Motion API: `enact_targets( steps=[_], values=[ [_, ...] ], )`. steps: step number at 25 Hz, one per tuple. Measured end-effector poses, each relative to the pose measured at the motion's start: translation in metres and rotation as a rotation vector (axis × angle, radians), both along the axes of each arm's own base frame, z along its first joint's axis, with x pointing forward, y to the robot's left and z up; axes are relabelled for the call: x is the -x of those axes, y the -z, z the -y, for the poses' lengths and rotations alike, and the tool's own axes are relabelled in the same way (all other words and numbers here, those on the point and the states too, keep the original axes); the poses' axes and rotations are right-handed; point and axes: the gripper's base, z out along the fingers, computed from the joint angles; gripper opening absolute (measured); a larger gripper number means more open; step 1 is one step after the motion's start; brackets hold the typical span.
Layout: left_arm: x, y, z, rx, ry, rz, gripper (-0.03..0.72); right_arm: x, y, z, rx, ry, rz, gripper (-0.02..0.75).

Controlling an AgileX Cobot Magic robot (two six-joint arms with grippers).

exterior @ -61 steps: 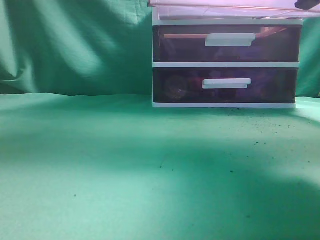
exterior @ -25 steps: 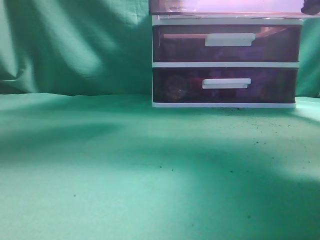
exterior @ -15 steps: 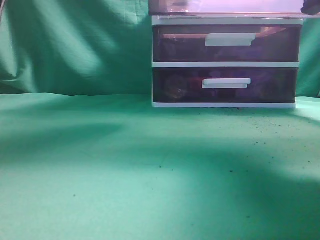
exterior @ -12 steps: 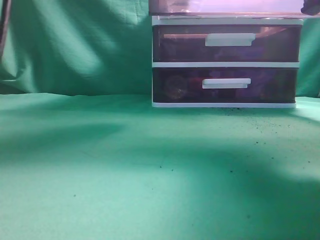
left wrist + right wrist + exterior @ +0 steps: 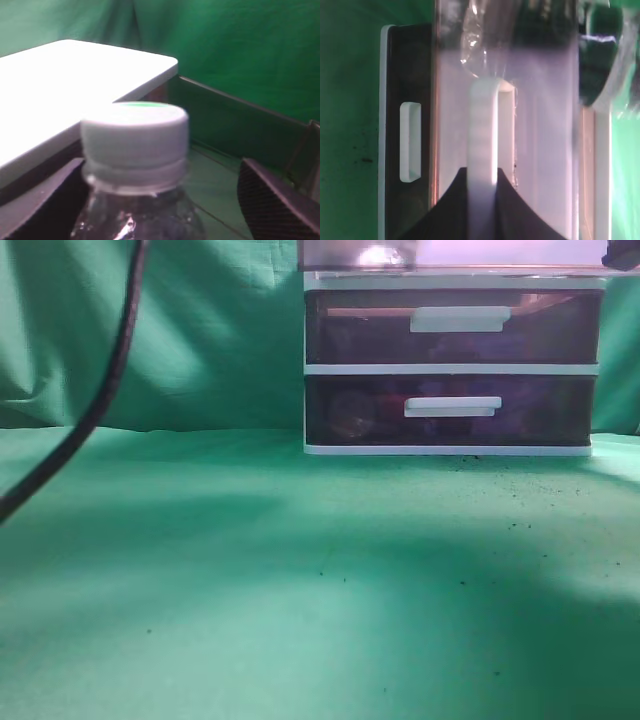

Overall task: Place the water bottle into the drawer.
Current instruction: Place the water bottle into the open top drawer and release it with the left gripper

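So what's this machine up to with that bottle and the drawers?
It is putting a water bottle away. The left claw is open around the bottle, its white cap up, over the pulled-out top drawer. The right claw grips that drawer's white handle, holding it open. The two lower drawers are shut.

A green cloth (image 5: pixel 300 590) covers the table, flecked with dark specks (mostly toward the right). Behind it hangs a creased green curtain (image 5: pixel 200 330), unevenly lit, shadowed in patches.
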Motion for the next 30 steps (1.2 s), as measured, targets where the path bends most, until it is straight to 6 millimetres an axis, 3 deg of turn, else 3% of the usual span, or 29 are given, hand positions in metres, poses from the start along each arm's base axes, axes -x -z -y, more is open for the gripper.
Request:
enact_targets(
  steps=[2, 6, 10, 12, 14, 15, 17, 20, 25, 27, 30],
  values=[
    [-0.003, 0.002, 0.013, 0.011, 0.016, 0.012, 0.585, 0.000, 0.000, 0.000, 0.000, 0.000, 0.000, 0.073],
    [0.001, -0.015, 0.030, 0.039, 0.048, 0.099, 0.585, 0.000, 0.000, 0.000, -0.003, 0.001, -0.001, 0.073],
    [0.004, -0.031, 0.030, 0.057, 0.055, 0.150, 0.585, 0.000, 0.000, 0.000, -0.006, 0.003, -0.004, 0.073],
    [0.005, -0.038, 0.026, 0.060, 0.051, 0.165, 0.515, 0.000, 0.000, 0.000, -0.006, 0.003, -0.004, 0.073],
    [0.006, -0.045, 0.020, 0.061, 0.061, 0.177, 0.368, 0.000, 0.000, 0.000, -0.006, 0.003, -0.004, 0.073],
    [0.007, -0.050, 0.015, 0.061, 0.073, 0.186, 0.254, 0.000, 0.000, 0.000, -0.006, 0.003, -0.004, 0.073],
    [0.008, -0.060, 0.003, 0.057, 0.106, 0.198, 0.097, 0.000, 0.000, 0.000, 0.005, 0.001, 0.002, 0.073],
    [0.006, -0.069, -0.023, 0.072, 0.120, 0.151, 0.000, -0.001, -0.001, 0.000, 0.019, 0.000, 0.008, 0.073],
    [0.009, -0.061, -0.075, 0.034, 0.026, 0.060, 0.000, -0.010, -0.012, -0.002, 0.035, 0.004, 0.016, 0.073],
    [0.017, -0.049, -0.094, 0.006, -0.054, 0.023, 0.000, -0.020, -0.020, -0.005, 0.024, 0.006, 0.039, 0.073],
    [0.045, -0.042, -0.120, -0.025, -0.169, -0.001, 0.000, -0.042, -0.026, -0.004, 0.019, 0.032, 0.056, 0.073]
  ],
)
